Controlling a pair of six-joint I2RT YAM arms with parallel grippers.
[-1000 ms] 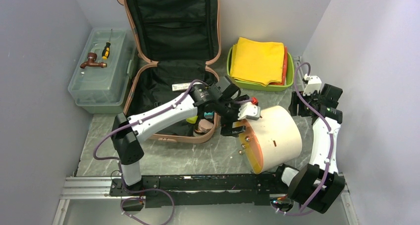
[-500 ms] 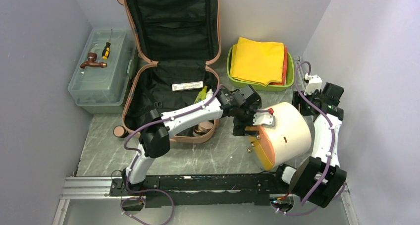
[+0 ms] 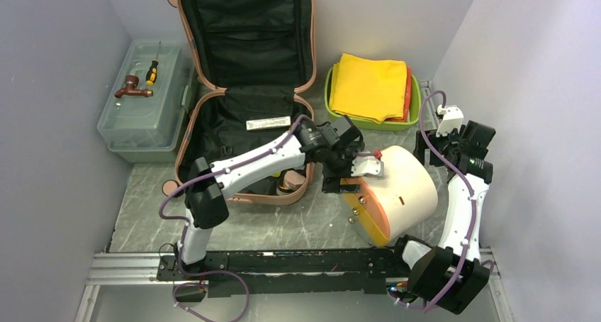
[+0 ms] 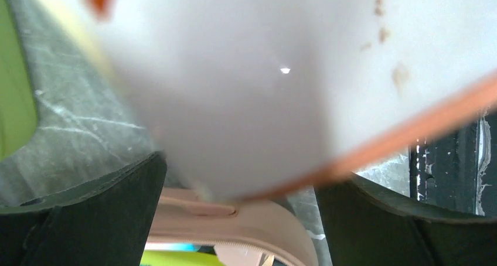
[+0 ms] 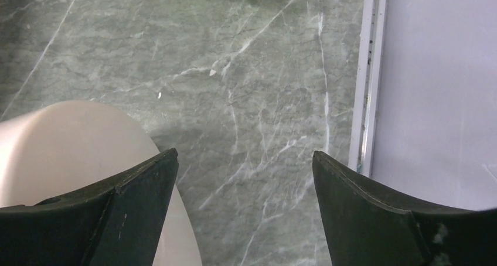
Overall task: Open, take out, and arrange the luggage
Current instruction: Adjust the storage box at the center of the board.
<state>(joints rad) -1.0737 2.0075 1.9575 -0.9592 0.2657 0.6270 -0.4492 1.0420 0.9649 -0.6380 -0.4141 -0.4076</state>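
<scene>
The luggage (image 3: 241,116) lies open; the left gripper (image 4: 240,172) spreads its jaws wide astride the cream drum (image 3: 400,191) at its orange rim; the right gripper (image 5: 243,157) gapes, empty, over the table (image 5: 264,72).

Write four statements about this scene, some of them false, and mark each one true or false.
1. The luggage lies open, its lid raised at the back. True.
2. The lime green tray is empty. False: folded yellow cloth lies in it.
3. The right tool is open and holds nothing. True.
4. The screwdriver lies inside the luggage. False: it lies on top of the toolbox.
</scene>
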